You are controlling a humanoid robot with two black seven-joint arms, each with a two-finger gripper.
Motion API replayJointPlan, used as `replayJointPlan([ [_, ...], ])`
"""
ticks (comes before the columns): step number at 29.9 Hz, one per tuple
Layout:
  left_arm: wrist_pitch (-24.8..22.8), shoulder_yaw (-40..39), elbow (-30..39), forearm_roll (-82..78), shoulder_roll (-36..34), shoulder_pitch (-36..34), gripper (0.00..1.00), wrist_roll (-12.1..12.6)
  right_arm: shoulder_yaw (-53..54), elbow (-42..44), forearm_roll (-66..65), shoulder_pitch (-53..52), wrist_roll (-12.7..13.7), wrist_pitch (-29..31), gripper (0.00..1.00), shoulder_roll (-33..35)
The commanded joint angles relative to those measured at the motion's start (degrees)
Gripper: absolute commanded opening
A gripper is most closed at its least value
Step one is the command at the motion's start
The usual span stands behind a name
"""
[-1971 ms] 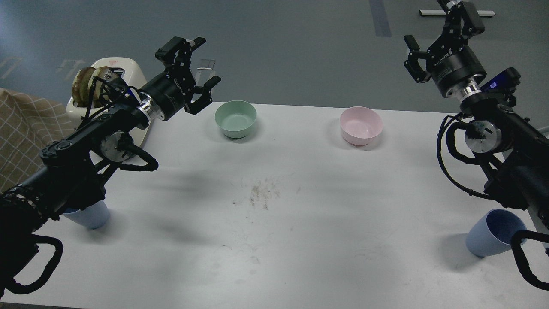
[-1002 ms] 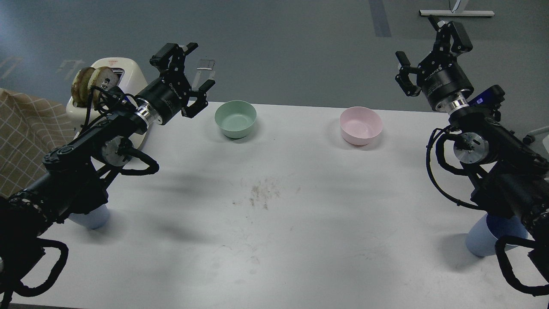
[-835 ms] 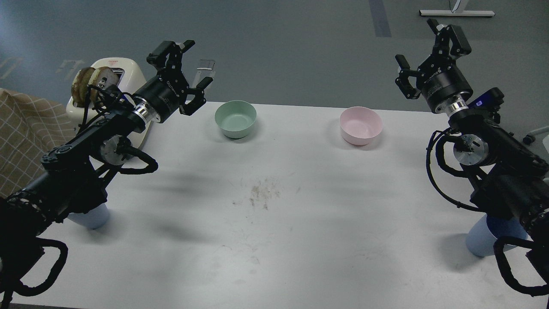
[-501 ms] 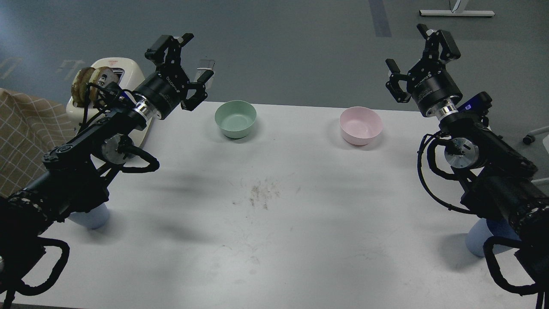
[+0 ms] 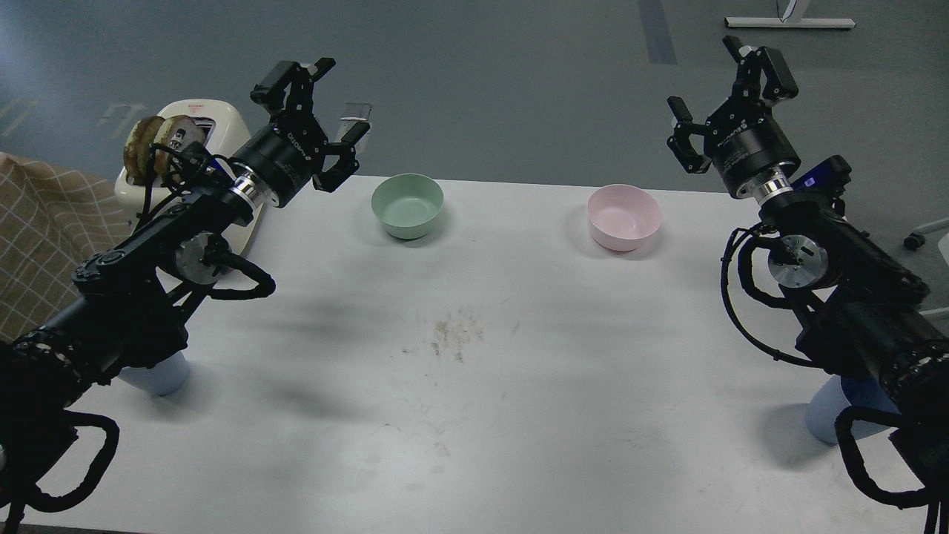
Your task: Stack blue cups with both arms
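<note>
One blue cup [image 5: 159, 374] stands at the table's front left, mostly hidden under my left arm. The other blue cup [image 5: 834, 409] stands at the front right, largely hidden behind my right arm. My left gripper [image 5: 322, 100] is open and empty, raised above the table's far left edge, far from its cup. My right gripper [image 5: 723, 85] is open and empty, raised above the far right, far from its cup.
A mint-green bowl [image 5: 407, 205] and a pink bowl [image 5: 623, 216] stand near the table's far edge. A white toaster [image 5: 194, 141] with bread slices sits at the far left. A checked cloth [image 5: 37, 230] lies left of the table [image 5: 474, 415].
</note>
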State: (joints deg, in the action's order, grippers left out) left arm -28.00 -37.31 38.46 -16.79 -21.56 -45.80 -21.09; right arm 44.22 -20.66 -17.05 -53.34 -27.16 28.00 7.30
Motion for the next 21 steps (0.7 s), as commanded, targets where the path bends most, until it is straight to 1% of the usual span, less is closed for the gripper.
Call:
replayJointPlan([
  [1,0.0,0.0,0.0,-0.1,-0.1,0.1,0.98,0.0,-0.1,-0.1,0.0,0.1,0.0,0.0,1.00,0.1],
  [21,0.0,0.2,0.5,-0.5,0.3,0.1,0.98,0.0,-0.1,-0.1,-0.1,0.1,0.0,0.0,1.00,0.0],
])
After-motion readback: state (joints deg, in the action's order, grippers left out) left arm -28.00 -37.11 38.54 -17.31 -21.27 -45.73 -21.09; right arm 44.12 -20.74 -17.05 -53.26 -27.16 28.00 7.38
